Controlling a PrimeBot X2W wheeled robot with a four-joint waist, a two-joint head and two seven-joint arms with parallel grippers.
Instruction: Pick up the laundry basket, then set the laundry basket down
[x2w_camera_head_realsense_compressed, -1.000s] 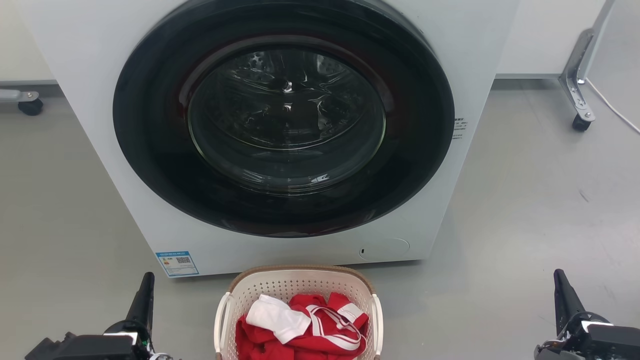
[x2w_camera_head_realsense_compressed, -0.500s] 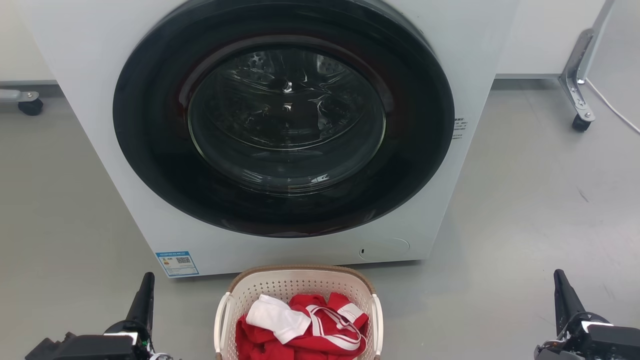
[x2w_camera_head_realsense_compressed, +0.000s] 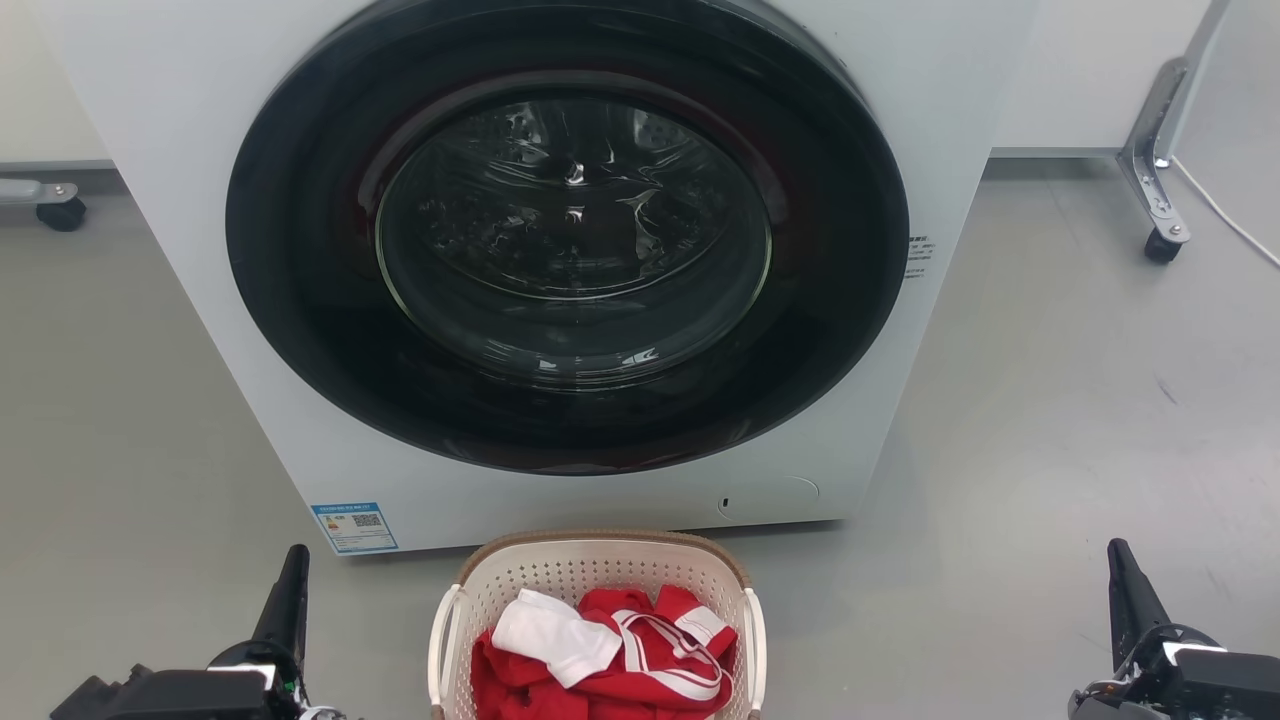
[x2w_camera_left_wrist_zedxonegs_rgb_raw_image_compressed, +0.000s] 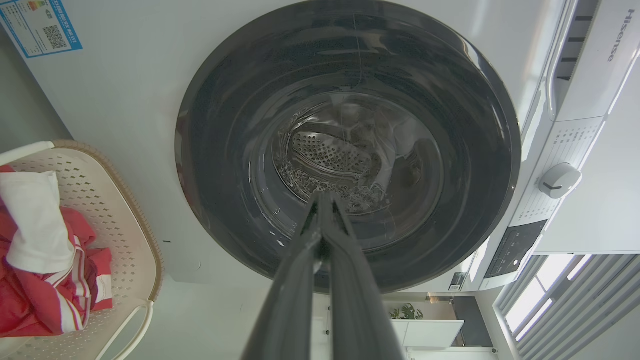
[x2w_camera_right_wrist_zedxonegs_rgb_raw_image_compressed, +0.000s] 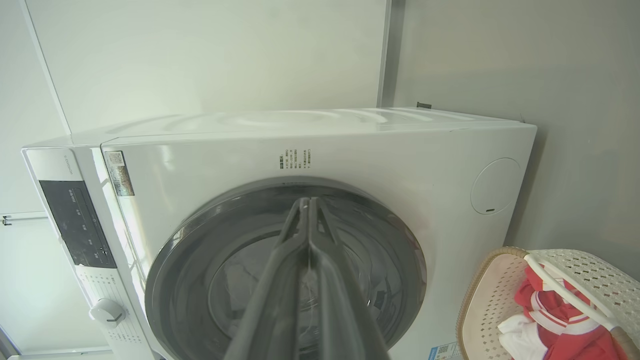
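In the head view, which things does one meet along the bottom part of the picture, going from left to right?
left claw → laundry basket → right claw

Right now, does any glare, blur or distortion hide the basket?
Head view: even light, sharp; reflections sit on the door glass, and the basket is cut by the bottom edge. Left wrist view: wide-angle bending, bright window lower right. Right wrist view: washer edges bowed; basket clear.

White washing machine (x2w_camera_head_realsense_compressed: 160, 120) on a grey floor (x2w_camera_head_realsense_compressed: 1050, 400), round dark glass door (x2w_camera_head_realsense_compressed: 570, 230) closed. Blue label (x2w_camera_head_realsense_compressed: 353, 526) at its lower left corner. Red and white clothes (x2w_camera_head_realsense_compressed: 620, 668) in front; wheeled metal leg (x2w_camera_head_realsense_compressed: 1150, 170) to its right.
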